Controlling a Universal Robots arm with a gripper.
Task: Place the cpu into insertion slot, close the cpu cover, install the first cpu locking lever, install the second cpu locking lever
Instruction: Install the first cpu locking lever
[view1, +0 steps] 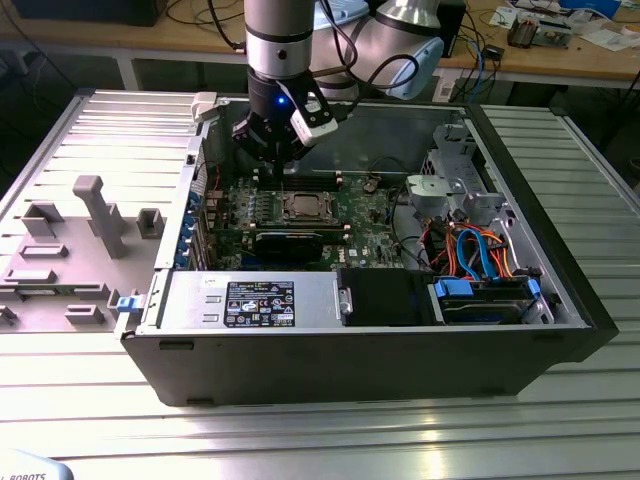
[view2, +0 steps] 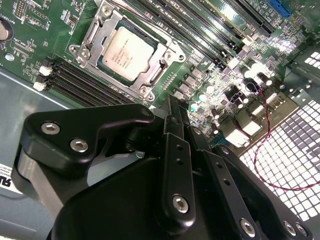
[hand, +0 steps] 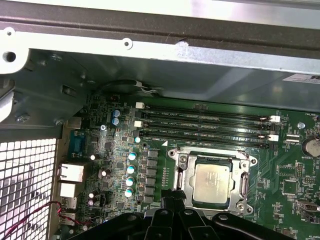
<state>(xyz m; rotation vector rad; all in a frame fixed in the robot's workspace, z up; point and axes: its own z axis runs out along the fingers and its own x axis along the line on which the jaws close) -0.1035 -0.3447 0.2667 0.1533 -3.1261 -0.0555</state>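
Nearest the lens is the black linkage of the pincer (view2: 172, 109), its two fingertips drawn together with nothing between them: closed, empty. In the exterior view it hangs above the green motherboard (hand: 295, 200), apparently clear of it, toward the exterior view's left of the insertion slot (hand: 176, 156). The cpu (view2: 129, 54) lies in the slot, silver top up, square to the rim. The cpu cover (view2: 150, 31) appears to lie down over the chip's edges, its window framing the top. Whether either locking lever is hooked cannot be told. Beyond the slot run the long memory slots (hand: 205, 125), and a row of small capacitors (hand: 131, 169) stands just beside it. The board sits in the open computer case (view1: 350, 365) on the ribbed worktop (view1: 300, 430). Risks, as judged:

- A descent slightly off line would put the closed tips onto the capacitors or the cover rather than a lever.
- A thin sprung lever could slip off smooth tips and snap back.
- Any tilt of the chip under the cover would load the contacts unevenly once clamped.
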